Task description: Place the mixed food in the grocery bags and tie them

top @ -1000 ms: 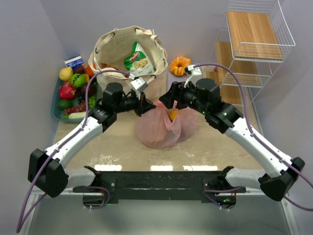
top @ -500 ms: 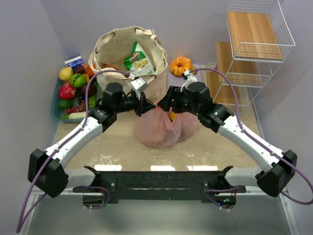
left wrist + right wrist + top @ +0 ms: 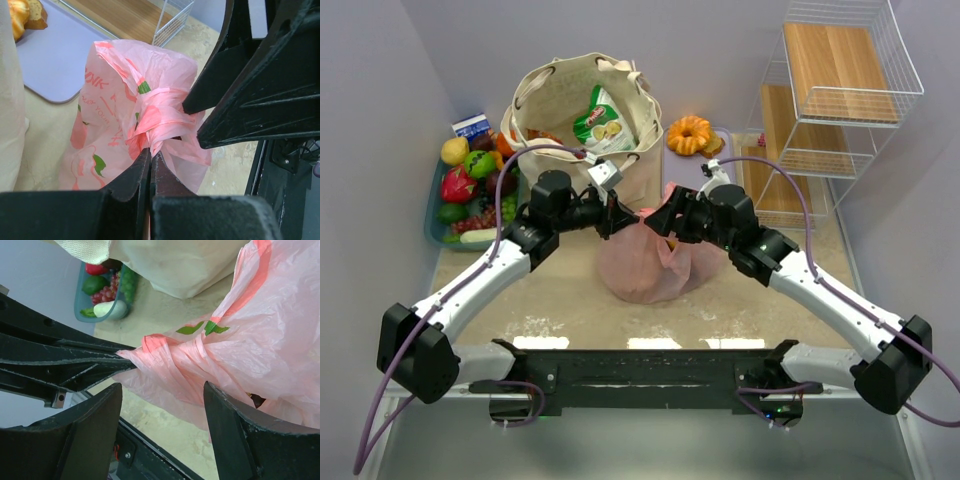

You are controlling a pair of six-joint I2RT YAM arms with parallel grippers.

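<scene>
The pink bag (image 3: 655,265) sits at the middle of the desk (image 3: 560,300), just in front of the tote (image 3: 552,100). The left pincer (image 3: 151,152) is clamped tight on a twisted strand at the bag's gathered top. The right pincer (image 3: 162,390) stands open, with a finger on either side of the same bunched plastic. A green-white packet (image 3: 600,122) lies in the tote. The ring cake (image 3: 688,133) rests on the tray (image 3: 55,60) behind the bag.

Pink bag (image 3: 640,272) near cream tote (image 3: 558,108)
</scene>
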